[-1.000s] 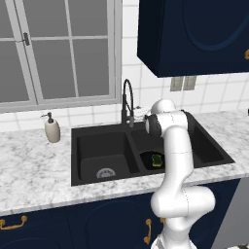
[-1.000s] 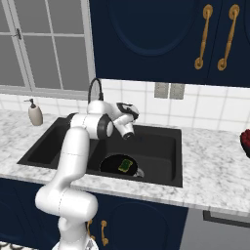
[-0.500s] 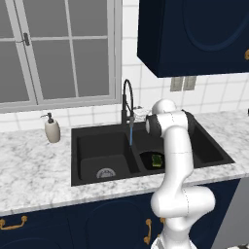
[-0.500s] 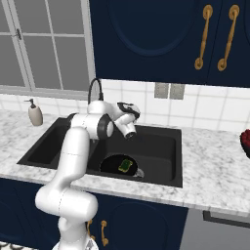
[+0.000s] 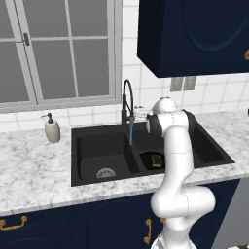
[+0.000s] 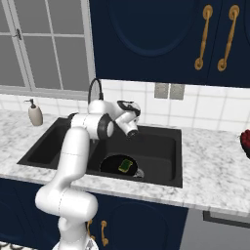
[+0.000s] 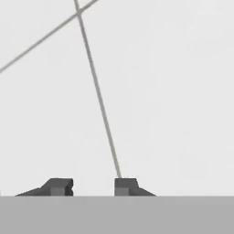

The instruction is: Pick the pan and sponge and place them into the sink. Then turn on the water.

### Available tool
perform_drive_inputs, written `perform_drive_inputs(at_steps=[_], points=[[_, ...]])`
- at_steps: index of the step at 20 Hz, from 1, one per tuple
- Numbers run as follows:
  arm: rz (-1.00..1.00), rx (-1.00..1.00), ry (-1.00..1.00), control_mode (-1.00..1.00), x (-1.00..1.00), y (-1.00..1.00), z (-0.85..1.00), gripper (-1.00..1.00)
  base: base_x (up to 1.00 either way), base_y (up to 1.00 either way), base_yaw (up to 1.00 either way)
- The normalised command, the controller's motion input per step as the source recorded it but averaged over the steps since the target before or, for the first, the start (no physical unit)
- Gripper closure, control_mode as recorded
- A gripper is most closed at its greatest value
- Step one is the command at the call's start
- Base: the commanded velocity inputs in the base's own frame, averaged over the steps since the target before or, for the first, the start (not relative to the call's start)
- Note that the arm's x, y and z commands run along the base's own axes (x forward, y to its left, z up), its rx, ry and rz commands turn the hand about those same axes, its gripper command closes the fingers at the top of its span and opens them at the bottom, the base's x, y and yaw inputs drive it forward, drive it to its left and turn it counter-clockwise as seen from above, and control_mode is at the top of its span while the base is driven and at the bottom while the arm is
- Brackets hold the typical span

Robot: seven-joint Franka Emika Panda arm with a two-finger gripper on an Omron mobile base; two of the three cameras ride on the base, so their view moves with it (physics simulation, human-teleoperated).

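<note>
Marble counter, water (image 5: 131, 135) now streaming into sink (image 5: 92, 141), sponge (image 5: 156, 160) unmoved

Occlusions: arm blocks sink contents, edges crop items

Pan (image 5: 147, 159) mostly behind arm in left base view, its handle not discernible; sponge (image 5: 157, 160) fully in view. Red thing (image 6: 245, 142) on worktop (image 6: 215, 171) cut by right edge. Hand (image 7: 93, 187) tips barely show; gap open. Faucet (image 6: 95, 89) base hidden behind arm in right base view.
</note>
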Motion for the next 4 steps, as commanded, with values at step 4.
perform_drive_inputs(at_steps=[4], points=[[0.02, 0.25, 0.0, -1.0, -0.01, -1.0, -0.96, 1.0, 0.0, 0.0, 0.0]])
